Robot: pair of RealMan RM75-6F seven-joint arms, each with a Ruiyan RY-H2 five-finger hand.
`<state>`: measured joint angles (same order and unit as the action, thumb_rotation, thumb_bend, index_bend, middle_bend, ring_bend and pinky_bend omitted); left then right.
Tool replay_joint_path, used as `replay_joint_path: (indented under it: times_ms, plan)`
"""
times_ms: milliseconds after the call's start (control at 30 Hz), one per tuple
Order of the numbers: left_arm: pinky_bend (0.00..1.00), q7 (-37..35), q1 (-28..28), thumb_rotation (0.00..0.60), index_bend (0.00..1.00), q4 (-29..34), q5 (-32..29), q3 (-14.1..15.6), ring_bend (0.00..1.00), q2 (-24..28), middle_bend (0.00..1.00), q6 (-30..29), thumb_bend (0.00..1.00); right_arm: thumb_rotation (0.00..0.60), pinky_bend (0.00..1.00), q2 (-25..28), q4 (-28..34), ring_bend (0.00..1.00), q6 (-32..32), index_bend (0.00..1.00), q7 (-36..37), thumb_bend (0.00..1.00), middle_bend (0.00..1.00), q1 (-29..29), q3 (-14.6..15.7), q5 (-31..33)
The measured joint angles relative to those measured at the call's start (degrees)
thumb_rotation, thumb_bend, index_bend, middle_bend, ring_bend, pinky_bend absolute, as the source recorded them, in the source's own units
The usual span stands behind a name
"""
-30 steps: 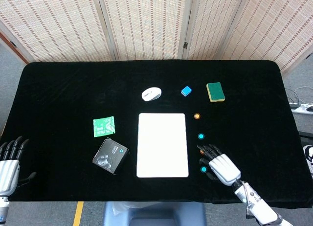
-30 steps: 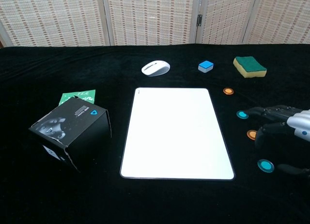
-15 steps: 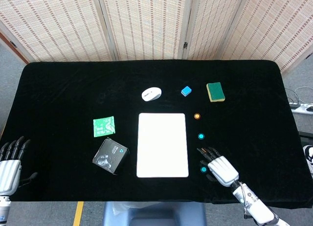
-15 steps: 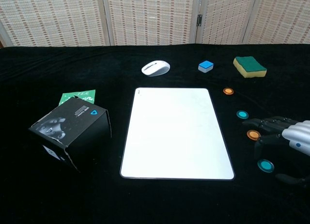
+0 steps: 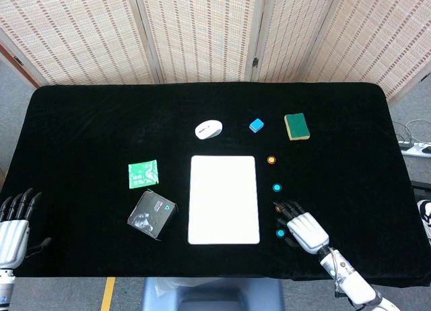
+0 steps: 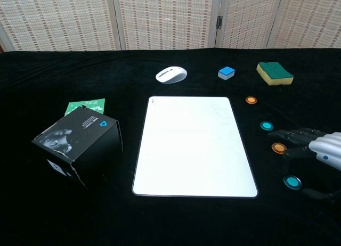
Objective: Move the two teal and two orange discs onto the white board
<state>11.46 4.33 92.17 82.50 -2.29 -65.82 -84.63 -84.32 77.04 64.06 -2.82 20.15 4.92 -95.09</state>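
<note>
Right hand is open, empty, lower right, fingers beside the orange disc. Thin disc could slip on the cloth. All discs sit off the white board.

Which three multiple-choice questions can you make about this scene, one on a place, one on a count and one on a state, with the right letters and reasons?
1. Where do the four discs lie?
A. On the white board
B. On the black cloth right of the board
C. Beside the green packet

2. How many orange discs are there?
A. One
B. Two
C. Three

3. What is the right hand doing?
A. Holding the sponge
B. Pressing the computer mouse
C. Holding nothing, fingers spread near the discs

Answers:
1 B: the white board is bare, and the discs lie in a column to its right.
2 B: one orange disc lies at the far end of the column, the other by the right hand; the teal discs alternate with them.
3 C: its fingers are apart with no disc lifted.
</note>
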Motion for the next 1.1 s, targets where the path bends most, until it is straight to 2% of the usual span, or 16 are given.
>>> replay_joint_path:
  times_ms: [333, 500, 733, 900, 1100]
  plan:
    - [0.0, -0.2, -0.1, 0.6, 0.06, -0.3, -0.1, 0.1, 0.03, -0.1, 0.03, 0.1, 0.19, 0.6, 0.0, -0.8, -0.5, 0.0, -0.4, 0.46, -0.4, 0.39, 0.06, 0.4, 0.3, 0.8]
    - [0.0, -0.5, -0.2, 0.6, 0.06, -0.5, 0.0, 0.1, 0.03, -0.1, 0.03, 0.0, 0.19, 0.6, 0.0, -0.9, -0.4, 0.0, 0.1, 0.51, -0.3, 0.39, 0.09, 0.4, 0.1, 0.9]
    - [0.0, -0.7, -0.1, 0.6, 0.06, -0.6, 0.0, 0.0, 0.03, -0.1, 0.03, 0.0, 0.19, 0.6, 0.0, 0.4, 1.6, 0.0, 1.8, 0.52, 0.3, 0.39, 0.1, 0.7, -0.6, 0.5]
    - [0.0, -0.6, -0.1, 0.6, 0.06, -0.5, 0.3, 0.0, 0.03, 0.0, 0.03, -0.1, 0.19, 0.6, 0.0, 1.6, 4.7, 0.0, 1.1, 0.52, 0.8, 0.39, 0.1, 3.2, -2.2, 0.0]
    - [0.0, -0.5, 0.0, 0.6, 0.06, -0.3, 0.3, 0.0, 0.03, 0.1, 0.03, 0.0, 0.19, 0.6, 0.0, 0.9, 7.5, 0.0, -4.3, 0.52, 0.1, 0.39, 0.1, 8.2, -5.3, 1.2]
